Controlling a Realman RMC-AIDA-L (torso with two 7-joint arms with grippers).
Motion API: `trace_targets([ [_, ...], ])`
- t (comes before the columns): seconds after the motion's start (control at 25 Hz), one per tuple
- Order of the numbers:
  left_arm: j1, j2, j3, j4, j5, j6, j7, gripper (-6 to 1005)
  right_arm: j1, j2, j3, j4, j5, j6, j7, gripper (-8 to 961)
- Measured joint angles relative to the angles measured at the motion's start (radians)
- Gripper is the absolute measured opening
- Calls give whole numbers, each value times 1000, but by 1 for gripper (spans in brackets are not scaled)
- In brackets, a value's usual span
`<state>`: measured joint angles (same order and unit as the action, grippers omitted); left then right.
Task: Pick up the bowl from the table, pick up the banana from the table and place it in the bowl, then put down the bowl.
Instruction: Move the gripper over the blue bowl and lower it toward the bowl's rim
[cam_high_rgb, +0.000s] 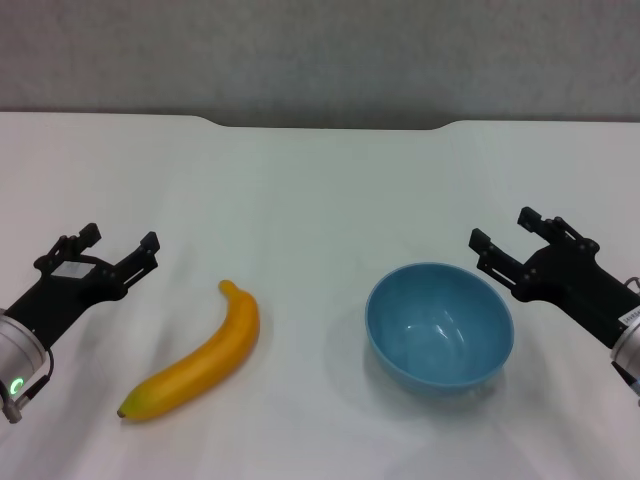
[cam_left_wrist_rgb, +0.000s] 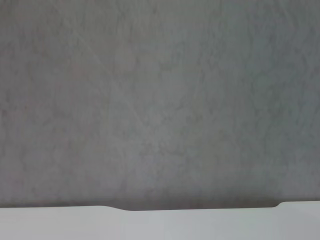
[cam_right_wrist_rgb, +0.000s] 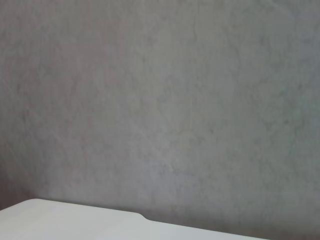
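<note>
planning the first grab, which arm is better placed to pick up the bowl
Right. The right gripper hangs open just beside the bowl, while the left gripper, also open, sits across the table beyond the banana.

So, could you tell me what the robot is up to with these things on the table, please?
Nothing is being handled yet. The light-blue bowl sits empty on the white table, and the banana lies to its left, apart from it. The left pincer is open on the banana's outer side, and the right pincer is open just past the bowl's right rim. Neither touches anything.
</note>
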<state>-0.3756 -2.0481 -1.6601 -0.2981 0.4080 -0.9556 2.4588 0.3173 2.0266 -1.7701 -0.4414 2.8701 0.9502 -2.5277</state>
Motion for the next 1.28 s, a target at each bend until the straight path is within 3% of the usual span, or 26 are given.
trace_targets([
  [0.64, 14, 2, 2, 10, -70, -75, -18, 904, 3, -3, 4, 0, 2, 29, 30, 799],
  [0.96, 16, 9, 19, 1, -64, -69, -49, 902, -1, -16, -16, -84, -26, -66, 137, 800],
  [1.12, 13, 17, 26, -2, -35, -58, -78, 901, -48, -28, 16, -269, -198, -213, 287, 800],
  [1.28, 10, 18, 27, -2, -30, -33, -77, 898, -109, -28, 82, -516, -560, -383, 565, 800],
])
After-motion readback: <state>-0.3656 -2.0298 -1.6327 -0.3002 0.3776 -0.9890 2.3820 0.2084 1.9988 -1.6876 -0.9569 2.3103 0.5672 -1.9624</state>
